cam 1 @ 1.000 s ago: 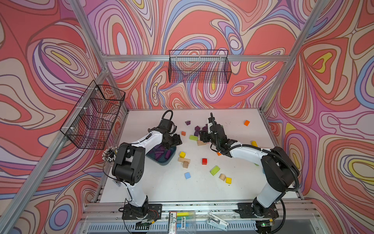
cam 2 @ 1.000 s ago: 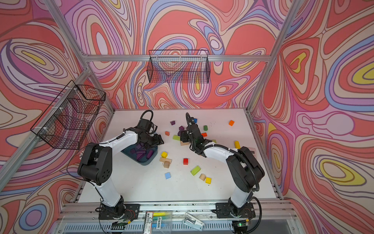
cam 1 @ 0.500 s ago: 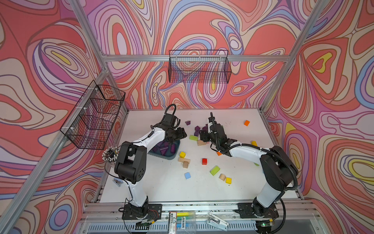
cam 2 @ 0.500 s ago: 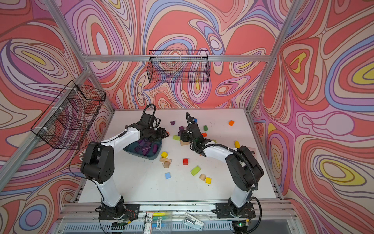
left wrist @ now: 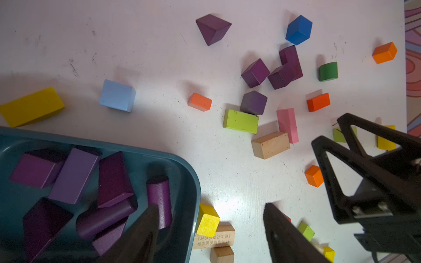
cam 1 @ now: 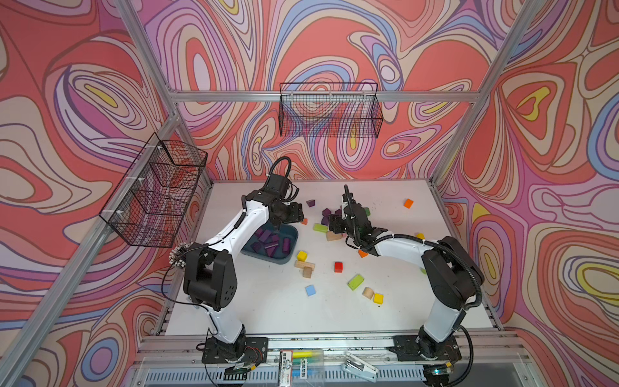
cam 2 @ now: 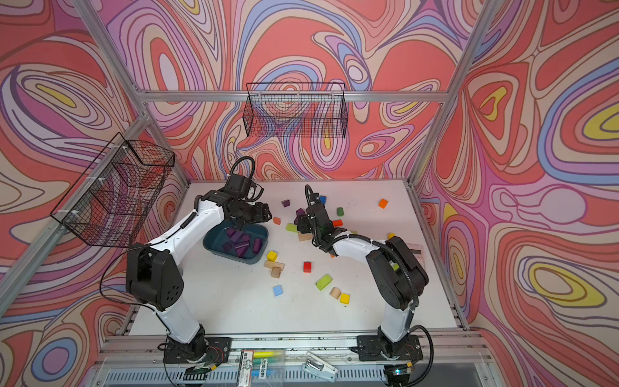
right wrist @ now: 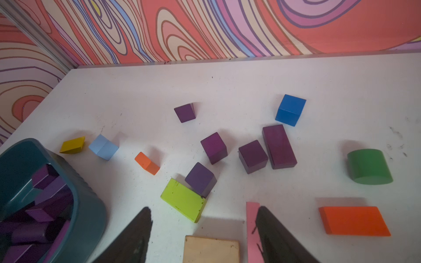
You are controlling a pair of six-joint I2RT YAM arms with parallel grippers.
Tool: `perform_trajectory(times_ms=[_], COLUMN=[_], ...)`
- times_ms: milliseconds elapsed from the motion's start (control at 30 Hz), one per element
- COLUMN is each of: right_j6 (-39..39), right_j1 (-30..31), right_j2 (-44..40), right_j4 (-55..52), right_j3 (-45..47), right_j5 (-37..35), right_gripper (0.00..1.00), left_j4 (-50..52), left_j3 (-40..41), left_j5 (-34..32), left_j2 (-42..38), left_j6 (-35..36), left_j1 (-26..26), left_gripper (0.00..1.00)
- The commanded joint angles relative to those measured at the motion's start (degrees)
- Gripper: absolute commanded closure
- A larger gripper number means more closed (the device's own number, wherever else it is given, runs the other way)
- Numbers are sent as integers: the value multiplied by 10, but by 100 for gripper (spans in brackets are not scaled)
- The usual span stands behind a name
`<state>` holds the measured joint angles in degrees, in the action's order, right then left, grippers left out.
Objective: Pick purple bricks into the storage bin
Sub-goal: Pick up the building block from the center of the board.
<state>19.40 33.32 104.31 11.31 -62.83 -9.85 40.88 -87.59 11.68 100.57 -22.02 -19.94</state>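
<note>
The teal storage bin [cam 1: 268, 259] [left wrist: 189, 173] sits left of centre with several purple bricks [cam 1: 268, 239] [left wrist: 75, 175] inside. My left gripper [cam 1: 298, 214] [left wrist: 210, 206] hangs open and empty over the bin's far right corner. Loose purple bricks lie behind mid-table: a wedge [cam 1: 311, 203] [right wrist: 185, 112], cubes [right wrist: 213, 148] [right wrist: 252, 156] [right wrist: 200, 178] and a cuboid [right wrist: 279, 145]. My right gripper [cam 1: 335, 224] [right wrist: 203, 209] is open and empty just in front of this cluster, above a plain wooden block [right wrist: 210, 249]. One of its fingers stands beside a pink slab [right wrist: 251, 218].
A lime block [right wrist: 183, 199] touches the nearest purple cube. Orange [right wrist: 147, 163], blue [right wrist: 290, 110], light blue [right wrist: 103, 146], green [right wrist: 369, 166] and yellow [cam 1: 301, 256] blocks are scattered about. Wire baskets [cam 1: 330, 110] [cam 1: 157, 191] hang on the back and left walls.
My left gripper has risen from inside the bin and moved slightly back to its far corner, staying open. The right arm has hardly moved.
</note>
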Motion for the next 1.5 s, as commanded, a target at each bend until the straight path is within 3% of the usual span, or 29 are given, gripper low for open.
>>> perform_trajectory(times_ms=[0, 333, 800, 1067, 1467], right_j6=[13, 136, 269, 314, 316], right_j1=[-4, -3, 32, 41, 44], right_j2=[26, 104, 158, 197, 259], right_j4=[-36, -158, -338, -411, -476], right_j3=[-35, -159, -269, -342, -433], right_j5=[-19, -51, -112, -119, -137], right_gripper=[24, 31, 34, 35, 37], left_j4=[8, -59, -116, -127, -137], left_j3=[20, 92, 154, 164, 173], left_j5=[-13, 48, -132, -139, -148], left_j2=[-17, -85, -169, -176, -198], left_j6=[22, 15, 59, 58, 31], left_j1=[-8, -21, -21, -13, 47], left_gripper=[24, 22, 10, 7, 7])
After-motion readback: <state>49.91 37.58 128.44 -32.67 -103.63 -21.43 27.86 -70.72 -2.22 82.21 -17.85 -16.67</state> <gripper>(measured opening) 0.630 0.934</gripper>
